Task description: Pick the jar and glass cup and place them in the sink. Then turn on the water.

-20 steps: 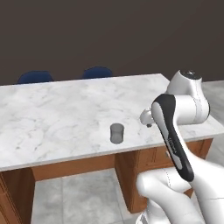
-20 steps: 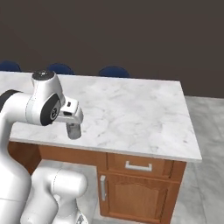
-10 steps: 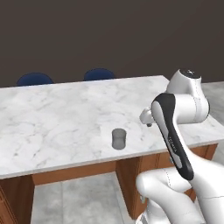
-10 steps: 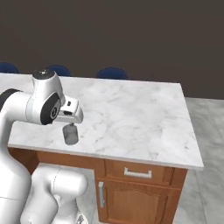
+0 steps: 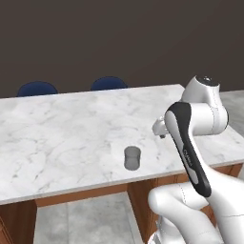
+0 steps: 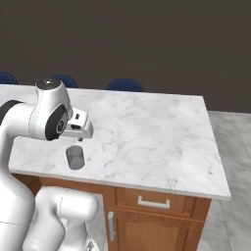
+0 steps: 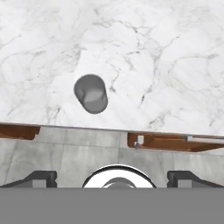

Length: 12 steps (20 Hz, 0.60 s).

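A plain grey glass cup (image 5: 132, 157) stands upright on the white marble counter (image 5: 62, 138), close to its front edge. In the right base view the glass cup (image 6: 75, 157) sits just below and in front of my hand. My gripper (image 5: 159, 129) hangs above the counter, to the right of the cup and clear of it. My gripper (image 6: 81, 130) is open and holds nothing. In the hand view the glass cup (image 7: 91, 93) lies up and left of my gripper (image 7: 113, 177), whose fingertips (image 7: 41, 177) stand wide apart. The jar, the sink and the water are out of view.
Blue chairs (image 5: 37, 88) stand behind the counter. Wooden cabinets with a drawer handle (image 6: 152, 201) sit under the counter's front edge. Grey tiled floor (image 6: 235, 162) lies to the right of the counter's end.
The whole picture has shifted in both base views, so the base has driven; the counter and cup now sit lower in view. The arm's pose and the open gripper are unchanged.
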### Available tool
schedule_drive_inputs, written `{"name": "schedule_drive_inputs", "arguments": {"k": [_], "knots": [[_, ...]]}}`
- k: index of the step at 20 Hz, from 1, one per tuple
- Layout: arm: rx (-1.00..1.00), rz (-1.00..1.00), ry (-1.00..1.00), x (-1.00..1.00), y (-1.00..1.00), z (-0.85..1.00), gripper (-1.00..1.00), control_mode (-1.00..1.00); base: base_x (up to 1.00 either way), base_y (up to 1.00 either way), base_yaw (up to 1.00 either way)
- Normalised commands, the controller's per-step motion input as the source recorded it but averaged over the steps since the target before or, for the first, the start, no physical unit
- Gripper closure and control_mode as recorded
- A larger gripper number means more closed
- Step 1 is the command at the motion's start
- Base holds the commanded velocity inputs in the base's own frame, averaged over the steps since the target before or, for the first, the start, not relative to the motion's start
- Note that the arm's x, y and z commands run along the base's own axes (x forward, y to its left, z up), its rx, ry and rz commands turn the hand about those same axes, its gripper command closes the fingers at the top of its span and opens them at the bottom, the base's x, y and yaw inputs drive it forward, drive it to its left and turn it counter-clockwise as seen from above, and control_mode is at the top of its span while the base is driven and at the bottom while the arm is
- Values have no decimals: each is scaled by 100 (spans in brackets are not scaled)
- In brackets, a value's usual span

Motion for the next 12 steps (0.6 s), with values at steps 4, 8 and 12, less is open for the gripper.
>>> {"name": "schedule_drive_inputs", "arguments": {"k": [4, 8, 12], "knots": [[0, 0, 0, 0, 0, 0, -100, 100, 41, 0, 0], [0, 0, 0, 0, 0, 0, -100, 100, 26, 0, 0], [0, 0, 0, 0, 0, 0, -100, 100, 1, 0, 0]]}}
